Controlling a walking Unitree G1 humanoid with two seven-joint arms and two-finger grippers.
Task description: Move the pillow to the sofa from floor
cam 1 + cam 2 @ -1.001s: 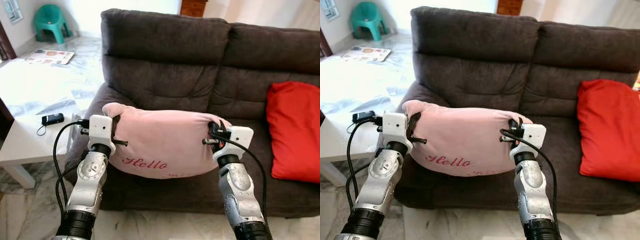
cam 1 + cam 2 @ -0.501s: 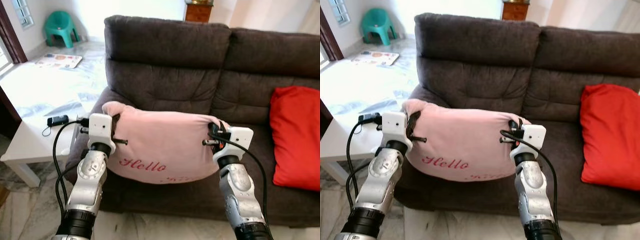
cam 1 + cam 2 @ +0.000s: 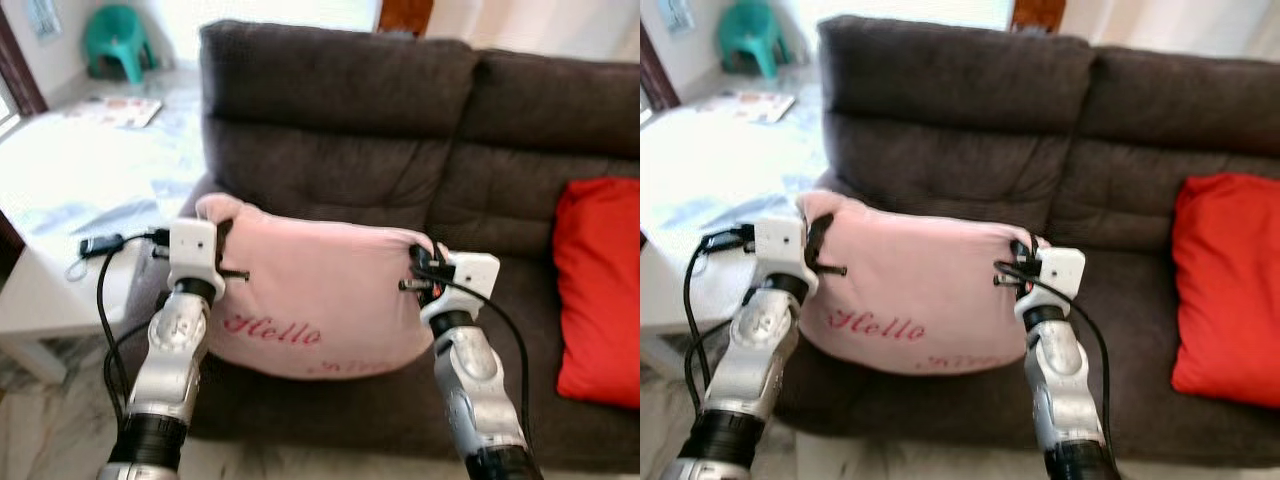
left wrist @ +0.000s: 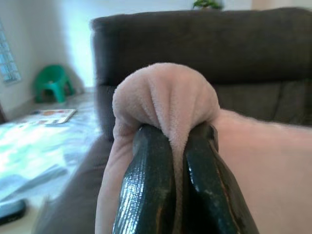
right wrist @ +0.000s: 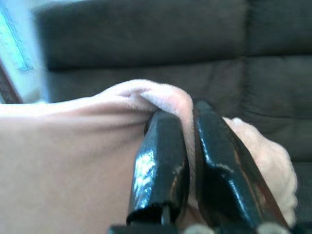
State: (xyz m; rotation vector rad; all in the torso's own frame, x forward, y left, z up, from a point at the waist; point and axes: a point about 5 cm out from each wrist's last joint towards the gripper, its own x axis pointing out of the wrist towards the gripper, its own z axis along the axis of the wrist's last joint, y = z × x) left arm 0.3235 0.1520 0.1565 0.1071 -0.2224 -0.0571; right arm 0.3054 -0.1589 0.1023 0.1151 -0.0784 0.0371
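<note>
A pink pillow [image 3: 320, 300] with red "Hello" lettering hangs in the air in front of the dark brown sofa [image 3: 340, 110], over the front of its left seat. My left gripper [image 3: 222, 232] is shut on the pillow's left top corner [image 4: 165, 97]. My right gripper [image 3: 422, 262] is shut on its right top corner [image 5: 161, 95]. The pillow stretches between the two grippers and its lower edge sags toward the seat.
A red cushion [image 3: 600, 290] leans on the sofa's right seat. A white low table [image 3: 50, 290] with a small black device [image 3: 100, 244] stands left of the sofa. A green plastic chair [image 3: 118, 40] sits at the back left. Marble floor lies below.
The view has shifted slightly and blurred as the camera moved. The pillow stays held between both grippers, at about the same height above the sofa seat.
</note>
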